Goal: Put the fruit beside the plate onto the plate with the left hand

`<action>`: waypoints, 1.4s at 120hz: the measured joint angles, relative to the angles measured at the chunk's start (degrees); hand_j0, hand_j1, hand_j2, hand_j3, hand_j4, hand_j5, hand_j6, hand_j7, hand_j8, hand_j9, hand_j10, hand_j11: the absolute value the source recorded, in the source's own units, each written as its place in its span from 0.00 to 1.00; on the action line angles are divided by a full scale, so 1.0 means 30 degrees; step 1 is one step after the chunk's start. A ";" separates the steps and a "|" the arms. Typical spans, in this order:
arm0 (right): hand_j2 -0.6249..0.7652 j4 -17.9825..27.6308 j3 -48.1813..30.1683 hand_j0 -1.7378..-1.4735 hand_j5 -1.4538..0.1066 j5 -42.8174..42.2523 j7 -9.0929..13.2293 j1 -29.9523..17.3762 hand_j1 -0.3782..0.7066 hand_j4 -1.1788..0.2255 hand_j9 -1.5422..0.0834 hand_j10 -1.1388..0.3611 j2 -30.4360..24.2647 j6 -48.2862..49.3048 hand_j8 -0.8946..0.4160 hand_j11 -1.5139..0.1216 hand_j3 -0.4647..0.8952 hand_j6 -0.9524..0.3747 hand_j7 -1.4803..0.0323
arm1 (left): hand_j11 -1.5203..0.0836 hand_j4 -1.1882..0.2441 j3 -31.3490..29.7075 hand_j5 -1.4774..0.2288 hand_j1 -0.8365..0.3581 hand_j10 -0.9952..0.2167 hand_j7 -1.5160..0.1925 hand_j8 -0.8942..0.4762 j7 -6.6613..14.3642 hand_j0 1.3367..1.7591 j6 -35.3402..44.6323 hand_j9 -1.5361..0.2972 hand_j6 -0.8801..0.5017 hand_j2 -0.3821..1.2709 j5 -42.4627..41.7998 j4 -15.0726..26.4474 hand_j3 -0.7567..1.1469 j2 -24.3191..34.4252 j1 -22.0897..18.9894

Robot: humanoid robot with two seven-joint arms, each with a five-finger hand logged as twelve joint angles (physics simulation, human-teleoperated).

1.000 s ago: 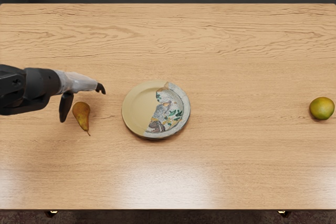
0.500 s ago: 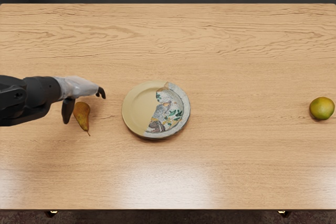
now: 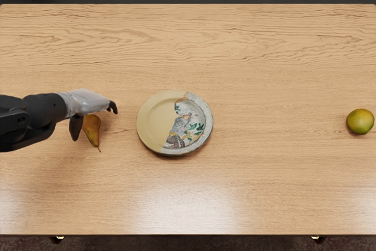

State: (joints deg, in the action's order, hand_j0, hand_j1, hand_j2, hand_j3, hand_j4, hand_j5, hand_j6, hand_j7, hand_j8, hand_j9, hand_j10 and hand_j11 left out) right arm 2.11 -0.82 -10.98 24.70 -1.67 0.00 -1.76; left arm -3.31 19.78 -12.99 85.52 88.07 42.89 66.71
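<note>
A yellow-brown pear (image 3: 91, 129) lies on the table just left of the plate (image 3: 154, 123), its stem pointing toward the front. The plate is pale yellow with a painted pattern on its right half. My left hand (image 3: 91, 111) comes in from the left and hovers over the pear's top end. Its fingers are spread, the thumb (image 3: 75, 127) hanging down at the pear's left side and a fingertip (image 3: 112, 107) reaching past it to the right. It holds nothing. The right arm is out of view.
A green-yellow round fruit (image 3: 359, 121) sits far off near the table's right edge. The wooden table (image 3: 235, 45) stretches wide behind and in front of the plate.
My left hand has shifted slightly toward the front, settling closer over the pear. The pear and plate have not moved.
</note>
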 joint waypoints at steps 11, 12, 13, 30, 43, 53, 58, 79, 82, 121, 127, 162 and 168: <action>0.45 0.0000 -0.0003 0.30 0.93 0.0004 0.0000 0.0000 0.03 0.84 0.95 0.76 0.0000 0.0000 0.68 0.93 0.34 0.72 0.98 | 0.72 0.63 -0.0202 0.65 0.72 0.59 0.68 0.45 -0.0028 0.76 0.0407 0.64 0.43 0.27 0.0029 0.0000 0.40 0.0019 0.0000; 0.45 0.0000 -0.0002 0.30 0.93 0.0004 0.0000 0.0000 0.03 0.84 0.95 0.76 0.0000 0.0000 0.68 0.93 0.34 0.72 0.98 | 0.72 0.63 -0.0221 0.65 0.72 0.59 0.68 0.45 -0.0031 0.76 0.0457 0.64 0.43 0.27 0.0031 0.0000 0.40 0.0024 0.0000; 0.45 0.0000 -0.0004 0.30 0.93 0.0003 0.0000 0.0000 0.03 0.84 0.95 0.76 0.0000 0.0000 0.68 0.93 0.34 0.72 0.98 | 0.72 0.63 -0.0239 0.65 0.72 0.59 0.68 0.45 -0.0035 0.76 0.0504 0.64 0.43 0.27 0.0032 0.0000 0.40 0.0026 0.0000; 0.45 0.0000 0.0001 0.30 0.93 0.0005 0.0000 0.0000 0.03 0.84 0.95 0.76 0.0000 0.0000 0.68 0.93 0.34 0.72 0.98 | 0.72 0.63 -0.0453 0.65 0.71 0.58 0.67 0.44 -0.0253 0.76 0.1206 0.64 0.43 0.27 0.0071 0.0000 0.40 0.0315 -0.0086; 0.45 0.0000 0.0001 0.30 0.93 0.0002 0.0000 0.0000 0.03 0.84 0.95 0.76 0.0000 0.0000 0.68 0.93 0.34 0.72 0.98 | 0.72 0.63 -0.0704 0.65 0.71 0.58 0.67 0.44 -0.0330 0.76 0.1853 0.63 0.43 0.27 0.0334 0.0000 0.40 0.0437 -0.0117; 0.45 0.0000 0.0001 0.30 0.93 0.0004 0.0000 0.0000 0.03 0.84 0.95 0.76 0.0000 0.0000 0.68 0.93 0.34 0.72 0.98 | 0.71 0.62 -0.0864 0.65 0.71 0.58 0.67 0.44 -0.0357 0.76 0.2297 0.63 0.42 0.27 0.0419 0.0000 0.40 0.0440 -0.0117; 0.45 0.0000 0.0003 0.30 0.93 0.0002 0.0000 0.0000 0.03 0.84 0.95 0.76 0.0000 0.0000 0.68 0.93 0.34 0.72 0.98 | 0.71 0.62 -0.0921 0.65 0.70 0.58 0.67 0.44 -0.0363 0.76 0.2519 0.63 0.42 0.27 0.0442 0.0000 0.40 0.0440 -0.0117; 0.45 0.0000 0.0001 0.30 0.93 0.0005 0.0000 0.0000 0.03 0.84 0.95 0.76 0.0000 0.0000 0.68 0.93 0.34 0.72 0.98 | 0.71 0.62 -0.1109 0.64 0.70 0.58 0.67 0.44 -0.0500 0.76 0.3350 0.63 0.42 0.27 0.0504 0.0000 0.40 0.0440 -0.0287; 0.45 0.0000 0.0000 0.30 0.93 0.0004 0.0000 0.0000 0.03 0.84 0.95 0.76 0.0000 0.0000 0.68 0.93 0.34 0.72 0.98 | 0.71 0.62 -0.1126 0.64 0.70 0.58 0.66 0.44 -0.0532 0.76 0.3444 0.63 0.42 0.27 0.0507 0.0000 0.40 0.0440 -0.0341; 0.45 0.0000 0.0001 0.30 0.93 0.0002 0.0000 0.0000 0.03 0.84 0.95 0.76 0.0000 0.0000 0.68 0.93 0.34 0.72 0.98 | 0.68 0.59 -0.1318 0.61 0.66 0.54 0.63 0.41 -0.0642 0.76 0.3766 0.60 0.39 0.27 0.0517 0.0018 0.40 0.0782 -0.0644; 0.45 0.0000 0.0000 0.30 0.93 0.0001 0.0000 0.0000 0.03 0.84 0.95 0.76 0.0000 0.0000 0.68 0.93 0.34 0.72 0.98 | 0.67 0.59 -0.1334 0.61 0.65 0.54 0.63 0.40 -0.0644 0.76 0.3768 0.60 0.39 0.27 0.0517 0.0020 0.40 0.0791 -0.0645; 0.45 0.0000 -0.0006 0.30 0.93 -0.0001 0.0000 0.0000 0.03 0.84 0.95 0.76 0.0000 0.0000 0.68 0.93 0.34 0.72 0.98 | 0.63 0.56 -0.1546 0.57 0.61 0.50 0.59 0.37 -0.0651 0.76 0.3741 0.56 0.35 0.28 0.0520 0.0021 0.40 0.0618 -0.0615; 0.45 0.0000 -0.0001 0.30 0.93 0.0002 0.0000 0.0000 0.03 0.84 0.95 0.76 0.0000 0.0002 0.68 0.93 0.34 0.72 0.98 | 0.63 0.55 -0.1553 0.57 0.60 0.50 0.59 0.36 -0.0653 0.76 0.3720 0.56 0.35 0.28 0.0523 0.0024 0.40 0.0560 -0.0587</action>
State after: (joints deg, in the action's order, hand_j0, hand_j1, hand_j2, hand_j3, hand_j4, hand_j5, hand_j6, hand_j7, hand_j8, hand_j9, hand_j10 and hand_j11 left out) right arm 2.11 -0.82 -10.97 24.70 -1.67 0.00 -1.75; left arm -7.97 17.82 -1.83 87.09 88.14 44.57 64.94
